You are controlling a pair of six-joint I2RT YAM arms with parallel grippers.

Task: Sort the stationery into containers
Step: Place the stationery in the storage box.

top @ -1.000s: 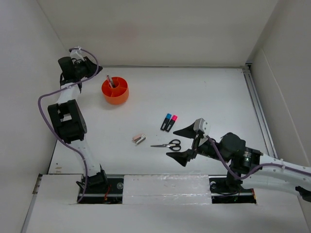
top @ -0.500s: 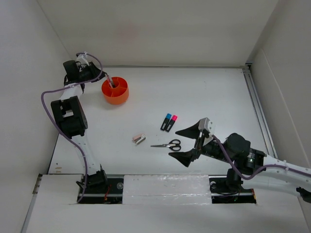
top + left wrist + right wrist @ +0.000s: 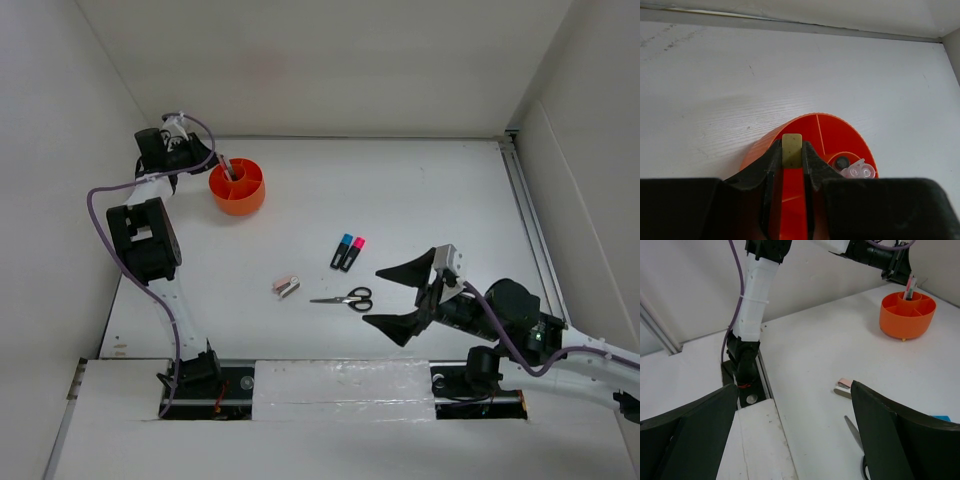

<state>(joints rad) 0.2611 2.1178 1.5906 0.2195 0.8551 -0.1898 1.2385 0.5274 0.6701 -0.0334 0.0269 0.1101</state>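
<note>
Starting with the left gripper [image 3: 791,162]: clamped down narrow on a small tan rectangular eraser [image 3: 792,148], held upright and poking out a bit past the black fingertips. Parked right over the round, low orange plastic tub [image 3: 845,131] with the inner dividers, roughly above its near rim. Can't tell from the wrist view whether the eraser is touching plastic or hanging clear of it. Also got a couple of pen ends [image 3: 855,169] standing in the compartment just right of the eraser.

Pulling back to the overhead view: left arm climbing from its base at the near edge, up along the left side of the white table [image 3: 450,180], folded at the elbow, with the wrist up in the far-left corner and turned right toward the tub.

Over to the right gripper [image 3: 402,297]: spread wide open, nothing in it, pointing left. Right arm lying low, stretched in from the right edge toward the middle.

Just left of those open fingertips, not touching them, the black-handled scissors [image 3: 345,298] lying flat. Further left, the small beige-silver stapler [image 3: 287,287]. Just beyond the scissors, the blue-capped black highlighter [image 3: 342,251] and the pink-capped black highlighter [image 3: 353,254] lying side by side. All four well apart from the tub.
</note>
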